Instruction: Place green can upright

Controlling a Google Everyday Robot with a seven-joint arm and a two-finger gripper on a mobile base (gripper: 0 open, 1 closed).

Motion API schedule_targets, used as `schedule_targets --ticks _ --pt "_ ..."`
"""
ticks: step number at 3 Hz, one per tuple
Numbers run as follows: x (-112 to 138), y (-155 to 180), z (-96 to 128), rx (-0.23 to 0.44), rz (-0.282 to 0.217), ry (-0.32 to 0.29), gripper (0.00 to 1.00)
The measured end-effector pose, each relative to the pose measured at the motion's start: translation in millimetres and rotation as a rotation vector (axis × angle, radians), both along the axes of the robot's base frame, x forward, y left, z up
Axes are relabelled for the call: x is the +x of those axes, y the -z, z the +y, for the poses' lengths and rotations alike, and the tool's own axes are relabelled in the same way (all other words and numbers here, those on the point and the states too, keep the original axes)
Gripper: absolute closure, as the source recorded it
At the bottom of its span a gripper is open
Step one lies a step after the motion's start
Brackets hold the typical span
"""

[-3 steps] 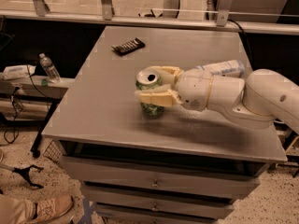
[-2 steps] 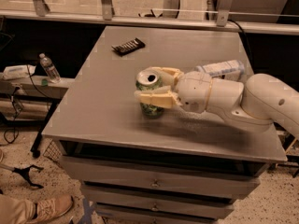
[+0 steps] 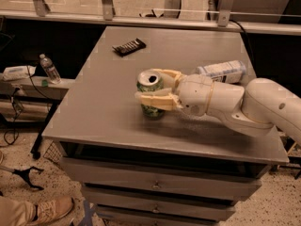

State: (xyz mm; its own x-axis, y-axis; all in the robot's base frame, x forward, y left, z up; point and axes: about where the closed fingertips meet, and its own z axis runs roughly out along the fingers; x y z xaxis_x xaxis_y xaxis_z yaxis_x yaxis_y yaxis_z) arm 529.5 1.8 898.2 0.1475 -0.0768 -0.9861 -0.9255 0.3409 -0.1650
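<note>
Standing upright on the worktop (image 3: 94,112) at frame centre, the green can (image 3: 151,109) is being released by the hand (image 3: 147,84). Placement looks nearly done; now comes releasing without tipping it.

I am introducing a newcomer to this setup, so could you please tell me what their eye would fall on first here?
The bulky white arm stands out, reaching in from the right across the grey table, its tool opening around the upright green can near the table's middle. Next, a plastic bottle lying on its side behind the arm, and a dark packet near the far left edge.
</note>
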Motion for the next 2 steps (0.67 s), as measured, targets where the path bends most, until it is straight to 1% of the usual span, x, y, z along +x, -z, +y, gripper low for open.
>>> schedule_targets --ticks 2 --pt "-1.3 -1.4 4.6 0.000 -0.002 -0.008 0.36"
